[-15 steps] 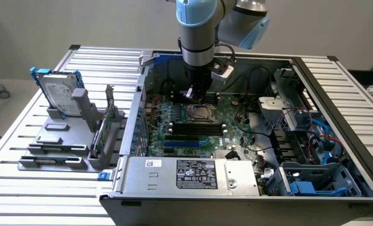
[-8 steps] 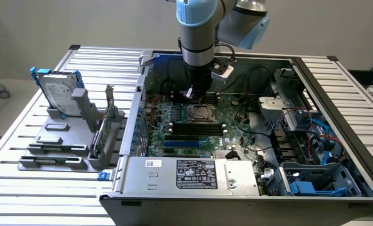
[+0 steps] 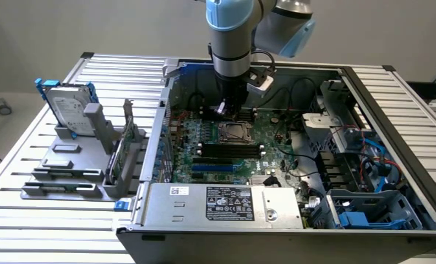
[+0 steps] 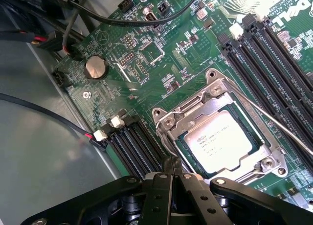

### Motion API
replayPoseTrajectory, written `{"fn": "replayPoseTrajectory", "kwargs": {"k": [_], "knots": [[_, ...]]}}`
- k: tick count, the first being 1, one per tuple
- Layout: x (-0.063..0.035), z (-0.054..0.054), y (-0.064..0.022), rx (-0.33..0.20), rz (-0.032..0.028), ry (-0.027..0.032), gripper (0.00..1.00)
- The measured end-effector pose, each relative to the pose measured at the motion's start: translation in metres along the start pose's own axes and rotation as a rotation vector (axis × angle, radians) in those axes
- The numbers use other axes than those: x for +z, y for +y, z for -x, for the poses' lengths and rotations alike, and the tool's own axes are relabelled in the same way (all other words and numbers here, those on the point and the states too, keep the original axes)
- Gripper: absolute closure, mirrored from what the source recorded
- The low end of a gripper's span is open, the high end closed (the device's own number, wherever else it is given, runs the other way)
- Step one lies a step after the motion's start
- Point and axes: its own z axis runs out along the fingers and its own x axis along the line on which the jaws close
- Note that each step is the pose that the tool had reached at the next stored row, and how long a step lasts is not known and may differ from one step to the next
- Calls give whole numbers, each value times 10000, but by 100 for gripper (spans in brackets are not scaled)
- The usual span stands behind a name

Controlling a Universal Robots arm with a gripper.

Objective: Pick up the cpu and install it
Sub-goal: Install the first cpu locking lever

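The cpu, a flat square chip with a silver-grey top and printed text, lies seated in the open metal socket frame on the green motherboard. My gripper is shut, its black fingers pressed together with nothing between them, just beside the socket's edge. In the exterior view the gripper hangs inside the open computer case, slightly behind the socket with the cpu.
Black memory slots run beside the socket, and a thin retention lever crosses its corner. Cables lie along the case wall. A hard drive in a blue frame stands on a grey fixture at the exterior view's left. The power supply sits at the case front.
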Motion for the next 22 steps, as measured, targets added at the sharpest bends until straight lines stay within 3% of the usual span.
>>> {"fn": "replayPoseTrajectory", "kwargs": {"k": [22], "knots": [[0,-8,-9,127,27,-5,89]]}}
